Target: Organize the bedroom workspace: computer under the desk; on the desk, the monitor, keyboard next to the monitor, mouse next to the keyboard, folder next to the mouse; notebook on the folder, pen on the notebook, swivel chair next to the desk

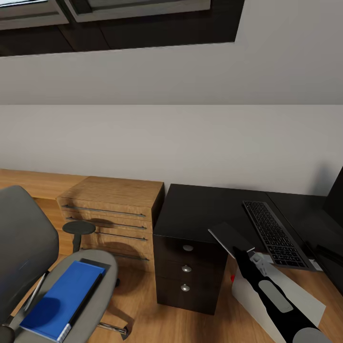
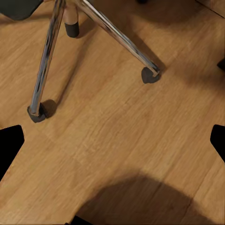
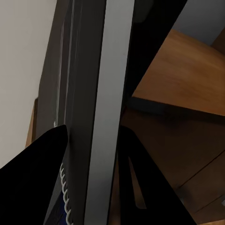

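Note:
The grey swivel chair [image 1: 28,247] stands at the left with a blue folder [image 1: 62,297] lying on its seat and a thin pen [image 1: 35,291] beside it. My right gripper [image 1: 246,253] is shut on a flat dark grey notebook [image 1: 230,237], held tilted over the front left part of the black desk [image 1: 200,209]. In the right wrist view the grey slab [image 3: 98,93] with a spiral binding [image 3: 65,197] runs between the black fingers [image 3: 33,183]. The keyboard [image 1: 275,233] lies on the desk beside the monitor's edge [image 1: 333,200]. My left gripper [image 2: 112,140] is open above the floor.
A wooden drawer unit [image 1: 114,209] stands between chair and desk. The desk's own drawers [image 1: 186,269] face me. A white box [image 1: 271,297] sits on the floor under my right arm. Chrome chair legs with casters [image 2: 150,75] spread over the wooden floor [image 2: 117,131].

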`<state>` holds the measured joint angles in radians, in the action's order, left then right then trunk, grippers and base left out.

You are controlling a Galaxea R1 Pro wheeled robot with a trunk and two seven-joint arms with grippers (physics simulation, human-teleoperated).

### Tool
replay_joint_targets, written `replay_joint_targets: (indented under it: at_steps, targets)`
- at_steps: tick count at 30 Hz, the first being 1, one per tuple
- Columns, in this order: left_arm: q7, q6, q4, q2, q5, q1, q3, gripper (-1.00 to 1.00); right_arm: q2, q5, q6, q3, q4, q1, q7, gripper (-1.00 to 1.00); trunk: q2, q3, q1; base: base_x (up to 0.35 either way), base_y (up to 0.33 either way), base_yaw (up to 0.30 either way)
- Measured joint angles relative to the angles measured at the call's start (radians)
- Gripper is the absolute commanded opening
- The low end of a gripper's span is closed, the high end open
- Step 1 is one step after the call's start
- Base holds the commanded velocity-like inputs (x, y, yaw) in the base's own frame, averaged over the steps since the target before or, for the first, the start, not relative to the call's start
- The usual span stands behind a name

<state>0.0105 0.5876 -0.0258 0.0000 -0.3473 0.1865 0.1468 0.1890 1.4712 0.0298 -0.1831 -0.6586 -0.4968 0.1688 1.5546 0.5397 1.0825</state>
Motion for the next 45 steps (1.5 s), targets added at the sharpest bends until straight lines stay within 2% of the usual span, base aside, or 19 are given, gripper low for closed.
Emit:
replay_joint_targets:
  at_steps: [6, 12, 18, 20, 26, 32, 45]
  targets:
    - [0.011, 0.132, 0.004, -0.001, 0.002, -0.052, -0.001, 1.00, 0.001, -0.001, 0.000, -0.001, 0.000, 0.000, 0.000, -1.00, 0.000, 0.000, 0.000, 0.000, 0.000, 0.000]
    - [0.063, 0.205, 0.006, -0.009, 0.008, -0.065, -0.002, 1.00, 0.001, -0.001, -0.001, -0.001, 0.000, 0.000, 0.000, -1.00, 0.000, 0.000, 0.000, 0.000, 0.000, 0.000]
    - [0.083, 0.273, 0.006, -0.011, 0.013, -0.089, -0.002, 1.00, 0.001, -0.002, -0.001, -0.001, 0.000, 0.000, 0.001, -1.00, 0.000, 0.000, 0.000, 0.000, 0.000, 0.000]
    - [0.085, 0.300, 0.006, -0.012, 0.025, -0.098, -0.003, 1.00, 0.001, -0.002, -0.001, 0.000, 0.000, 0.000, 0.001, -1.00, 0.000, 0.000, 0.000, 0.000, 0.000, 0.000]
    - [0.086, 0.382, 0.006, -0.012, 0.126, -0.122, -0.004, 1.00, 0.001, -0.002, -0.001, 0.000, 0.000, 0.000, 0.001, -1.00, 0.000, 0.000, 0.000, 0.000, 0.000, 0.000]
    - [0.086, 0.407, 0.006, -0.012, 0.157, -0.126, -0.001, 1.00, 0.002, -0.002, -0.001, 0.001, 0.001, 0.000, 0.001, -1.00, 0.000, 0.000, 0.000, 0.059, -0.001, 0.000]
    - [0.082, 0.412, 0.006, -0.011, 0.165, -0.127, 0.002, 1.00, 0.001, -0.002, -0.001, 0.000, 0.001, 0.000, 0.001, -1.00, 0.000, 0.000, 0.000, 0.082, -0.020, 0.000]
